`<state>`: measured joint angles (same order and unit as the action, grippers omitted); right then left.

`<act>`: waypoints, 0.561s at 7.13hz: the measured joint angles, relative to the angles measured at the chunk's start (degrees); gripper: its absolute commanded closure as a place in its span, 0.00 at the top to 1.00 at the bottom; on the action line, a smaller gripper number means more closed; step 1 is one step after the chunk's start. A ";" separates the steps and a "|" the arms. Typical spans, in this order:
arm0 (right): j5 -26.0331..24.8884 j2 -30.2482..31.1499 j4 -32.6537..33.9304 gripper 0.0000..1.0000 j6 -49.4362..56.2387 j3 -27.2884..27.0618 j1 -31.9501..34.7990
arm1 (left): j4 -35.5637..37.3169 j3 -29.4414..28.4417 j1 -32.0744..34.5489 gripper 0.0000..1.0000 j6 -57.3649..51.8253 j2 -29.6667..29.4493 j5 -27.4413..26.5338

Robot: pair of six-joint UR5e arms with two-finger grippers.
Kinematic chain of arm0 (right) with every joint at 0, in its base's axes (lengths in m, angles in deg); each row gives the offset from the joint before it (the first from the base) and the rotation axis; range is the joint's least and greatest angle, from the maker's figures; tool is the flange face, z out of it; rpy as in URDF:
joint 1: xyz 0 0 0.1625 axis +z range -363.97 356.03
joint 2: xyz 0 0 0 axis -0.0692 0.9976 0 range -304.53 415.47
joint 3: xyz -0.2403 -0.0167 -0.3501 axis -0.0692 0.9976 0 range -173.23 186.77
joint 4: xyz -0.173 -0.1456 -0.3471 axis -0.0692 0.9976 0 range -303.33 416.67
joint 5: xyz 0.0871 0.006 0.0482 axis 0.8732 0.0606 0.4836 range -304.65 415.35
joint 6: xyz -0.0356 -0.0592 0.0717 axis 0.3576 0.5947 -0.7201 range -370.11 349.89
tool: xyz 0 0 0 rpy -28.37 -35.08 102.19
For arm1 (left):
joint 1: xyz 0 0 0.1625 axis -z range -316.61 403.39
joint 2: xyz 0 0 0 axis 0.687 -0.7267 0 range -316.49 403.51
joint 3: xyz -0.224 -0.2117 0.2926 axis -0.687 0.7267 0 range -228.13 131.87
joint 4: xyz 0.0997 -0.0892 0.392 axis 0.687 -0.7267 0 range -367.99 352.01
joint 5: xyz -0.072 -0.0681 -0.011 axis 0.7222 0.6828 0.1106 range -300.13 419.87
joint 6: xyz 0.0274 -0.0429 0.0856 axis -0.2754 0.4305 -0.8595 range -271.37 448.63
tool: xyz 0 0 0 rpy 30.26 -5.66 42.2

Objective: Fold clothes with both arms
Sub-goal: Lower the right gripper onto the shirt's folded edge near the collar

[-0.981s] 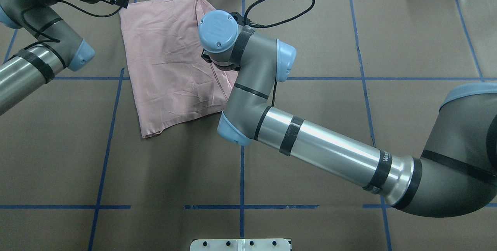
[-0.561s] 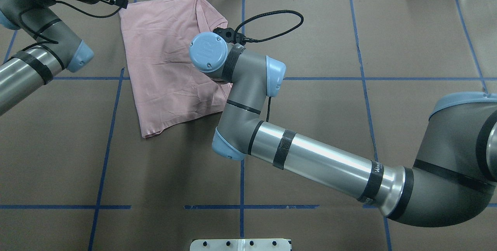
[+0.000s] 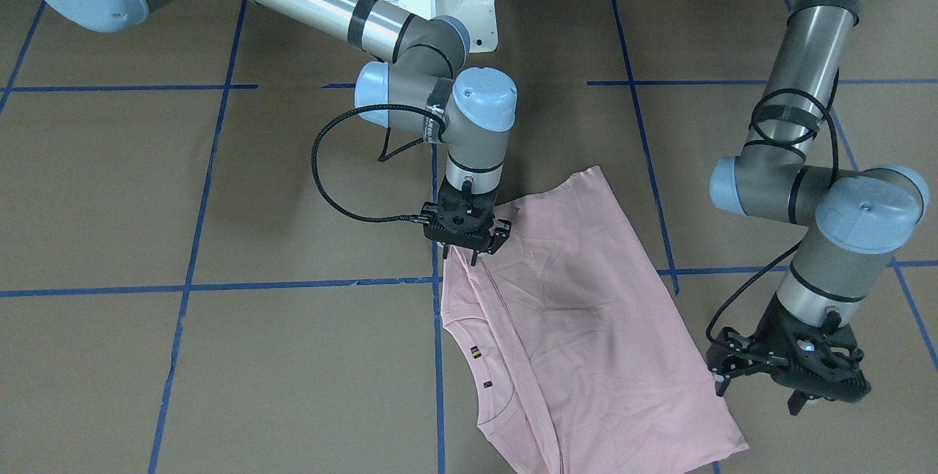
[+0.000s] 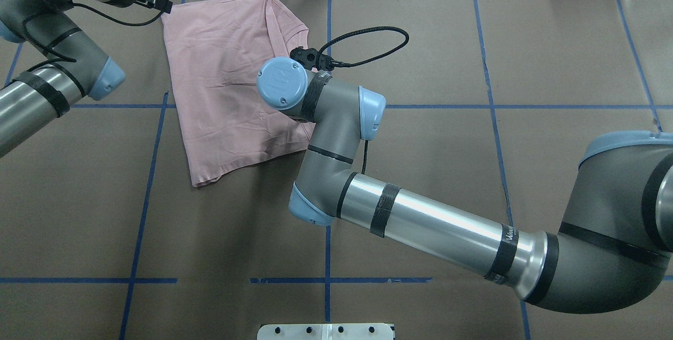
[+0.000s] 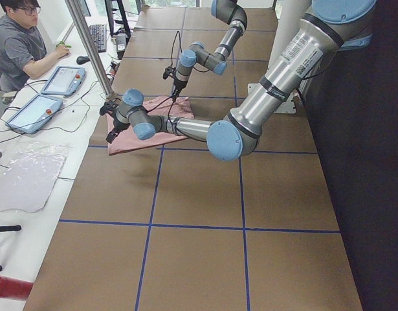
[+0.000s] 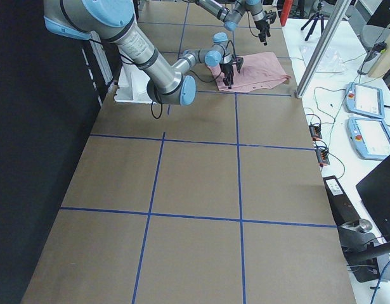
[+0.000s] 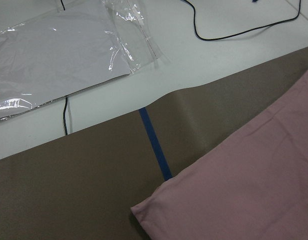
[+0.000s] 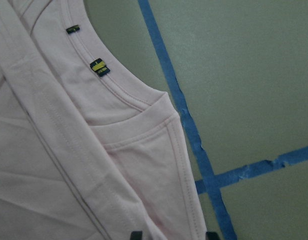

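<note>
Pale pink T-shirt (image 3: 586, 327) lying folded flat on the bench (image 3: 220, 357) near the edge far from the robot, left of the middle, with the right tool (image 3: 485, 248) spread over its sleeve hem, cloth between the fingers, and the left tool (image 3: 758, 397) spread and empty just beside its far left corner.

In the overhead view, the right tool (image 4: 305, 56) lies almost wholly under its own wrist (image 4: 294, 85), which also covers the T-shirt (image 4: 226, 82) along its 3 o'clock edge. The left tool (image 4: 151, 0) is cut off at that view's 11 o'clock corner. The front-facing view crops the T-shirt at 6 o'clock. In the right wrist view we see only two fingertips (image 8: 136, 235) at 6 o'clock, and the collar tags (image 8: 99, 67) are too small for us to read.
</note>
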<state>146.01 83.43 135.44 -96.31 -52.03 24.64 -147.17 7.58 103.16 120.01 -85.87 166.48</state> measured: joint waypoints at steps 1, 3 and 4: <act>-0.22 0.05 0.04 0.52 -0.08 0.00 -0.25 | -0.02 0.01 0.00 1.00 0.00 0.01 0.00; -0.62 0.22 0.02 0.52 -0.18 0.00 -0.64 | -0.03 0.01 0.00 1.00 0.00 0.01 0.00; -0.70 0.32 0.00 0.46 -0.19 0.01 -0.70 | -0.03 0.01 0.00 1.00 0.00 0.01 0.00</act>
<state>145.31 83.75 135.43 -96.50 -52.03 23.95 -147.20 7.60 103.16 120.01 -85.86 166.48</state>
